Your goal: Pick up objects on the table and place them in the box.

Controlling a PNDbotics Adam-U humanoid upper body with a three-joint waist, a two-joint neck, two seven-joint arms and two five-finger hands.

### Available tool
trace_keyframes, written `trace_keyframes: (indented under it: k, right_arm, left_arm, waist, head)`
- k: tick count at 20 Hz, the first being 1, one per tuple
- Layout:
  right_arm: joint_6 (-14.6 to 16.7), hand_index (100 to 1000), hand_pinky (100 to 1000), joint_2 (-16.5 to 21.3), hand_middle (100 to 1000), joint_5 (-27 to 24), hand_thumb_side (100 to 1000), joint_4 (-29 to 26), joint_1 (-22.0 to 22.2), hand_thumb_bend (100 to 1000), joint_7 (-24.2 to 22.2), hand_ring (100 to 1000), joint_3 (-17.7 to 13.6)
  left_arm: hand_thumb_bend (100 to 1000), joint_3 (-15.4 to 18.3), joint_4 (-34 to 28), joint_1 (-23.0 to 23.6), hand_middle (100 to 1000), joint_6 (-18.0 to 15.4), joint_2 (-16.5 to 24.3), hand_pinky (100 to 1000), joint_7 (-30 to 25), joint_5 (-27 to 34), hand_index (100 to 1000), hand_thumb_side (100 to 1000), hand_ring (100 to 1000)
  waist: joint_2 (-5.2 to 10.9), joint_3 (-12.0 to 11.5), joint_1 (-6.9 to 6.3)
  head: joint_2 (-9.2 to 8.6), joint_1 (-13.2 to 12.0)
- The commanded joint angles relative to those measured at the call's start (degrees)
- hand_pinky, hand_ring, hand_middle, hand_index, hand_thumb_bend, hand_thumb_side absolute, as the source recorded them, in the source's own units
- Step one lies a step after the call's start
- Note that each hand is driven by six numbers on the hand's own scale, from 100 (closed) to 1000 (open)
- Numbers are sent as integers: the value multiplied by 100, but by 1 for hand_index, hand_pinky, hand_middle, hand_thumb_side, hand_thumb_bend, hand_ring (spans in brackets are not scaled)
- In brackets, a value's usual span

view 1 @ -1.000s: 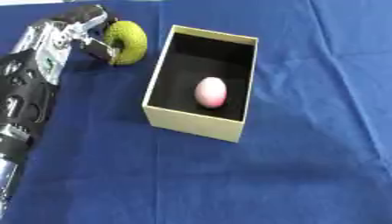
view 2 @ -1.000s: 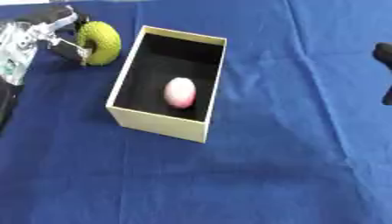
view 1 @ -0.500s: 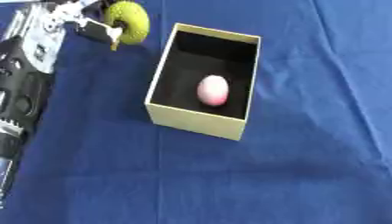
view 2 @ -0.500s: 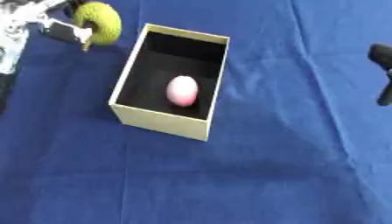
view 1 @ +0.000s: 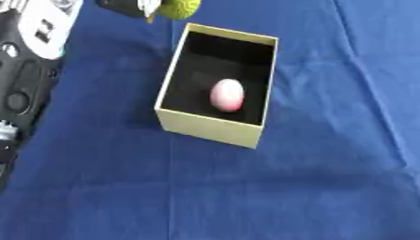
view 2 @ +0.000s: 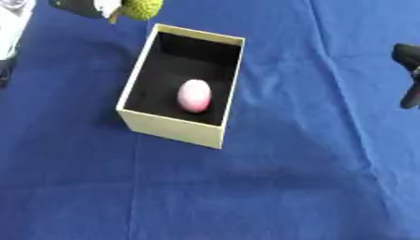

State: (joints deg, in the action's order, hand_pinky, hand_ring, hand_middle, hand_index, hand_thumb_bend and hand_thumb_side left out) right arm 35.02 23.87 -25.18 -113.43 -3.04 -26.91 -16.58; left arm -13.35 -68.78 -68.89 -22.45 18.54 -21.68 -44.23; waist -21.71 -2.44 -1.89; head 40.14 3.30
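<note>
Blue cloth (view 1: 328, 178), box (view 1: 209, 129) (pink egg (view 1: 227, 94) inside)

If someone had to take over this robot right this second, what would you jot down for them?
Left hand: at the top edge of the view, holding a yellow-green round fruit just beyond the box's far left corner, not yet over the opening.
Right hand: only a dark part of it shows at the right edge, idle, away from the box; fingers not readable.
Box: open, on the blue cloth.
Done: a pink egg-shaped object already lies inside the box.
Left: bring the fruit over the opening and release it.
</note>
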Motion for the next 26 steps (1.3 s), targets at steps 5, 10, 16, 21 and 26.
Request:
trace_keyframes:
  k: [5, 10, 16, 21, 26]
  right_arm:
    - [67, 816, 943, 165, 423, -75, 528, -117, -13, 100, 87, 901, -116]
    - [162, 817, 942, 213, 425, -92, 528, -117, 31, 100, 128, 900, -137]
    - [144, 816, 943, 186, 423, -73, 528, -117, 40, 100, 139, 900, -136]
    - [125, 815, 944, 144, 420, -44, 527, -117, 42, 100, 118, 901, -127]
    - [80, 814, 946, 112, 418, -5, 525, -117, 51, 100, 117, 901, -136]
  left_arm:
    - [100, -688, -1039, 148, 526, -153, -29, 608, -332, 560, 676, 100, 573]
    - [100, -945, -1174, 339, 531, 233, -300, 606, -467, 252, 678, 100, 578]
    - [100, -1094, -815, 470, 543, 401, -375, 612, -338, -226, 687, 100, 589]
    - [115, -1164, -512, 558, 572, 276, -510, 642, -311, -647, 733, 100, 618]
    - [269, -1227, -432, 624, 833, -63, -589, 876, -484, -1061, 938, 264, 871]
  waist:
    - [165, -1, 20]
    - [184, -42, 19]
    - [187, -47, 15]
    - [175, -43, 30]
    - [178, -39, 24]
  head:
    - [-21, 3]
    - [-15, -6]
    - [-40, -3]
    - [-29, -9]
    - [-30, 0]
